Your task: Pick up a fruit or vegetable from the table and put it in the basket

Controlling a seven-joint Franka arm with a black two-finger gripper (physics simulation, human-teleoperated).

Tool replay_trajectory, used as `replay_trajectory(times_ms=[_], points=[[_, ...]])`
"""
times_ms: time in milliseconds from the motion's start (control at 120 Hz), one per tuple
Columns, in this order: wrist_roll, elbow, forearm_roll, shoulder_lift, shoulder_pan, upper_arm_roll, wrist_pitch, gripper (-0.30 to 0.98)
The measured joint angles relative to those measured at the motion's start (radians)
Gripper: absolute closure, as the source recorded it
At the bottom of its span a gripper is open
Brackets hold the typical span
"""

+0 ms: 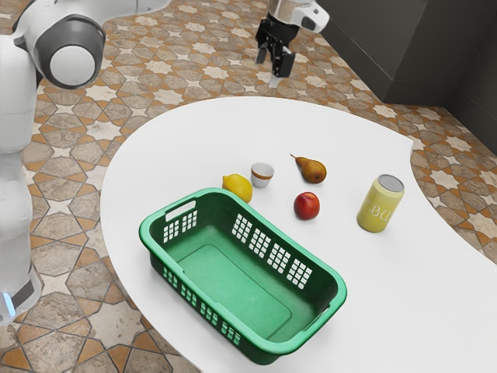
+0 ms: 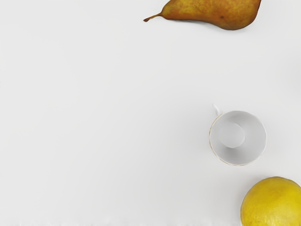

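Observation:
High over the table's far part, my gripper (image 1: 274, 67) hangs open with nothing between its fingers. On the white table below lie a yellow lemon (image 1: 238, 188), a brown pear (image 1: 314, 171) and a red apple-like fruit (image 1: 307, 206). The green basket (image 1: 225, 289) stands near the table's front edge, its inside bare. In the wrist view the pear (image 2: 221, 13) lies on its side, partly cut off, and the lemon (image 2: 273, 205) rests across the cup from it.
A small white cup (image 1: 262, 175) with a brown band stands upright between lemon and pear; the wrist view looks into this cup (image 2: 238, 138). A yellow can (image 1: 380, 203) stands toward the exterior view's right. The table's rounded edge (image 1: 110, 167) curves past the basket.

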Motion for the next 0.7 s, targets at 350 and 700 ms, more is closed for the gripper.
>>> replay_trajectory(times_ms=[350,700], points=[[0.086,0.026,-0.018,-0.148,-0.025,-0.005,-0.052,0.00],[0.135,-0.019,-0.064,-0.046,-0.202,-0.003,-0.066,0.00]])
